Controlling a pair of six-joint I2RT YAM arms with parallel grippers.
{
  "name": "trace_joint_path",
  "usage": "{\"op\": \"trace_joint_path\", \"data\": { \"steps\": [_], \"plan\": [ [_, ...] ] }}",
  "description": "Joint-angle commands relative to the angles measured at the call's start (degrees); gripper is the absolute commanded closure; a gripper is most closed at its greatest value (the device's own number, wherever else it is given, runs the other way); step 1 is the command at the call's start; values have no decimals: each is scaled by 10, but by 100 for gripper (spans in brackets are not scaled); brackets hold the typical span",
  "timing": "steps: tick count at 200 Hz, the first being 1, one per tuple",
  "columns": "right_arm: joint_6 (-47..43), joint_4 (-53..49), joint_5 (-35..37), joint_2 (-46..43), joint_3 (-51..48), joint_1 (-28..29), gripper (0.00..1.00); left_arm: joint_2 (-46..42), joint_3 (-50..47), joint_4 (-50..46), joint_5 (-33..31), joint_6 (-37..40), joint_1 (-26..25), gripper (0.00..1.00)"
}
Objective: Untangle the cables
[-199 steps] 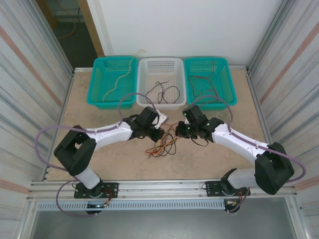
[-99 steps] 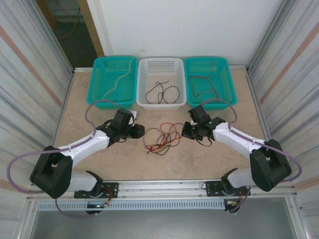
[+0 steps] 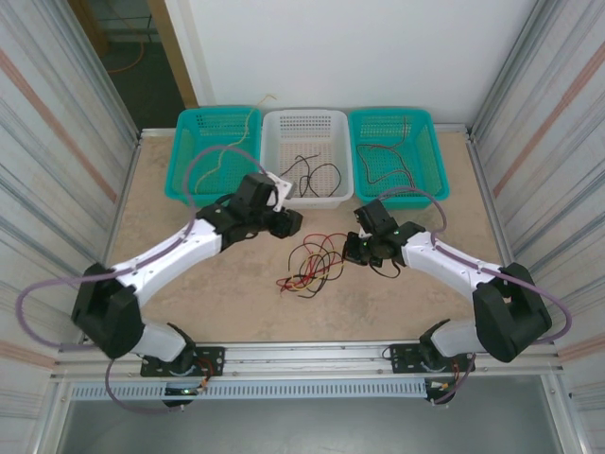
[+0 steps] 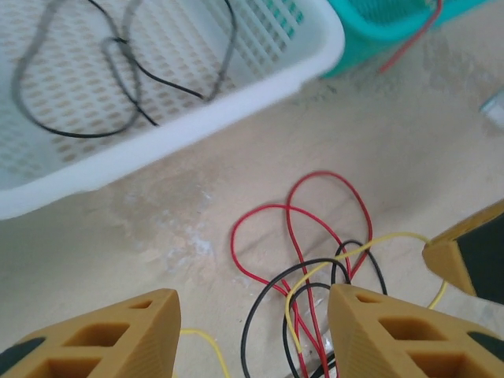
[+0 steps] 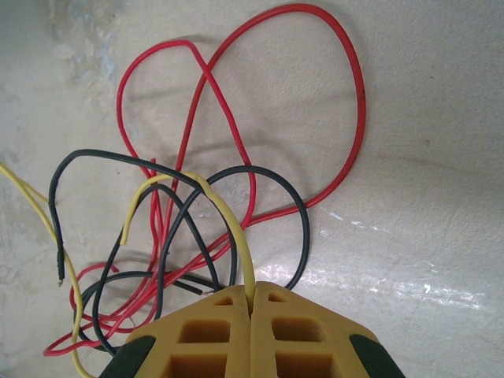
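Top external view has the left hand (image 3: 286, 223) no longer at the cables (image 3: 312, 265); a second ago it was shut at the knot, close beside the right hand (image 3: 357, 248), then it swung out to its own side, and now it hovers by the front wall of the white basket (image 3: 326, 200) with its fingers apart and nothing between them; the knot lies on the table (image 3: 397, 312), looser and more spread than it was, just in front of the right hand and a little back from the left; the right hand has stayed put, clamped on the yellow cable (image 5: 228, 216), which runs straight into the seam between its closed fingers, while the red cable (image 5: 358, 102) and the black cable (image 5: 295, 205) loop out ahead of it; the pull looks to have opened the tangle without freeing any strand, since red, black and yellow still cross one another, so the left hand probably needs a fresh grip on one colour; the left arm reaches long and diagonal toward the basket; the right arm is bent, its wrist turned inward at the knot.
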Motion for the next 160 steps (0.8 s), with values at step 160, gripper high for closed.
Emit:
{"op": "trace_joint_path", "data": {
  "steps": [160],
  "plan": [
    [0, -9, -10, -15, 17, 2, 95, 204, 30, -14, 54, 53, -2, 57]
  ]
}}
